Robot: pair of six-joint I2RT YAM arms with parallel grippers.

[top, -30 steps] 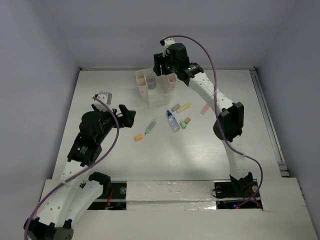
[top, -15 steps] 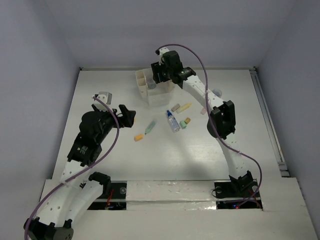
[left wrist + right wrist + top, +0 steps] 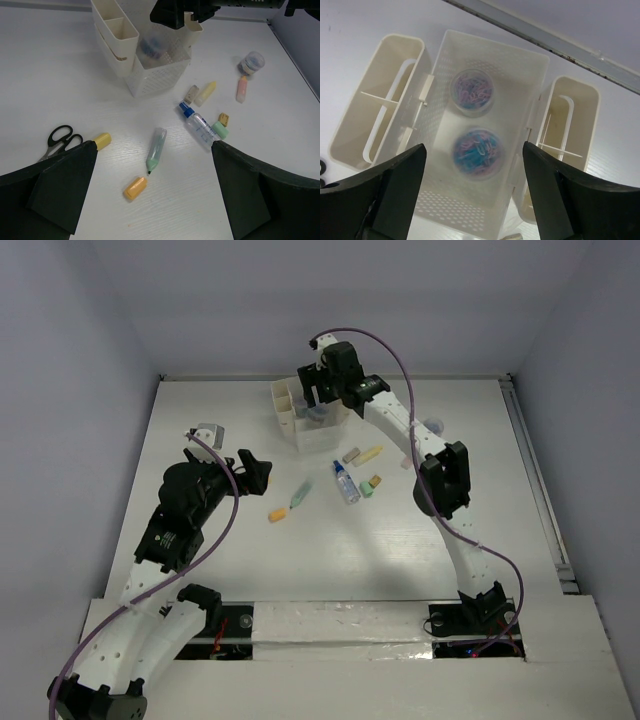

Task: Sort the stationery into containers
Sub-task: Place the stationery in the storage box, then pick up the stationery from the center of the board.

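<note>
The cream-white organizer (image 3: 303, 430) stands at the back middle; it also shows in the left wrist view (image 3: 157, 75). My right gripper (image 3: 318, 392) hovers right over it, open and empty (image 3: 474, 150). Two round jars of coloured clips (image 3: 471, 92) (image 3: 477, 152) lie in its perforated middle compartment (image 3: 470, 212). My left gripper (image 3: 258, 470) is open and empty (image 3: 154, 145) above the table. Below it lie a light green marker (image 3: 156, 149), an orange block (image 3: 135, 187) and a yellow block (image 3: 102, 140). The blue-capped bottle (image 3: 200, 125) lies to the right.
Black scissors (image 3: 60, 140) lie at the left. A green block (image 3: 221, 130), a small orange block (image 3: 224, 118), a yellow block (image 3: 206, 93), a tan block (image 3: 191, 93), a pink block (image 3: 242, 90) and a round jar (image 3: 251, 62) lie right of the organizer.
My right arm has moved down and now sits over the organizer's middle compartment. The left arm has not moved.
</note>
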